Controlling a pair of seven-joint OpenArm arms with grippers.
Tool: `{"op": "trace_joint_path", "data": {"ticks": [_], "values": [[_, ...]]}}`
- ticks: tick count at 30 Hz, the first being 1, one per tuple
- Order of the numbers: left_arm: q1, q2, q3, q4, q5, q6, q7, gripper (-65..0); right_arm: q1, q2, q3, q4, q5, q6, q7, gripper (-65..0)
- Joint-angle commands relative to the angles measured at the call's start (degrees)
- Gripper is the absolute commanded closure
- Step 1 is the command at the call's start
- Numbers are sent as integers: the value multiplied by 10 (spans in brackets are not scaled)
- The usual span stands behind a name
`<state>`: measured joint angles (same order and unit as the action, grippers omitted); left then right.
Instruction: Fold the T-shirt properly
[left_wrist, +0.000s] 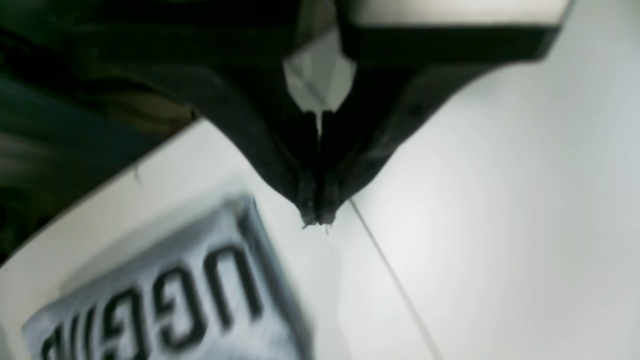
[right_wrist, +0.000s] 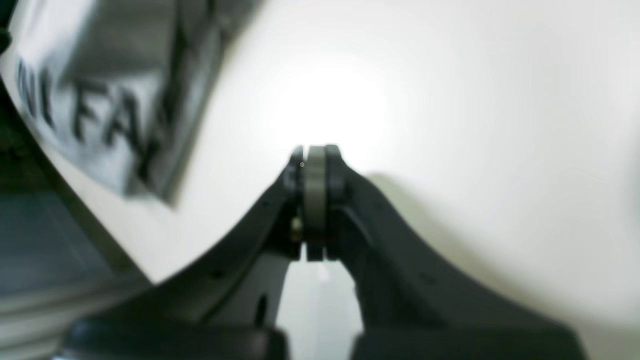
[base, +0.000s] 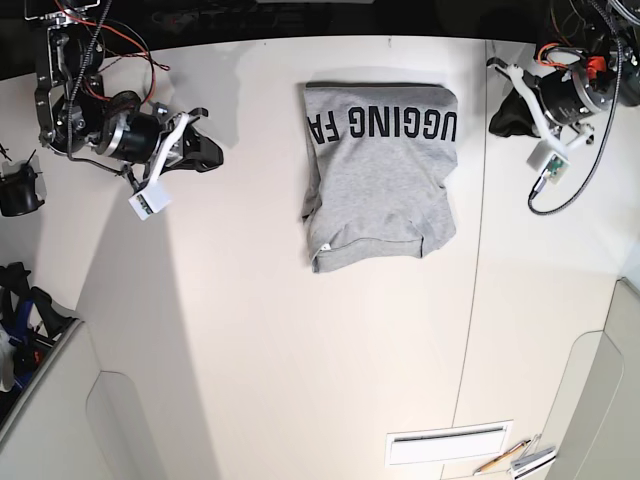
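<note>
The shirt (base: 380, 175) lies folded on the table (base: 300, 350), a soft grey rectangle at twelve o'clock, long axis twelve to six, black lettered band at the far end. Left gripper (base: 503, 112) at two, right gripper (base: 208, 152) at ten: both pressed together, empty.

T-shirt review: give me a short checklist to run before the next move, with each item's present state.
1. T-shirt folded into a compact block: ok.
2. Bottom edge of the fold neat: not ok, it sits uneven.
3. Left tool shut and holding nothing: ok.
4. Right tool shut and holding nothing: ok.
5. Both arms clear of the fabric: ok.
6. Sleeves tucked under the fold: cannot tell.
</note>
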<state>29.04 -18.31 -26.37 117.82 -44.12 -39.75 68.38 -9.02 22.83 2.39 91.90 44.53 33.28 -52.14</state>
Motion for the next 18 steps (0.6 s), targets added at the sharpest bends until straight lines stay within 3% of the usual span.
{"op": "trace_joint_path", "data": {"ticks": [1,18], "values": [[17,-8,-9,12,-10,-3,-7,0,-4,10,3,14,17,7,7,0],[249,-19,-26,12,-23,-3,40,0,-162,89,2,76,60,12,-21,0]]}}
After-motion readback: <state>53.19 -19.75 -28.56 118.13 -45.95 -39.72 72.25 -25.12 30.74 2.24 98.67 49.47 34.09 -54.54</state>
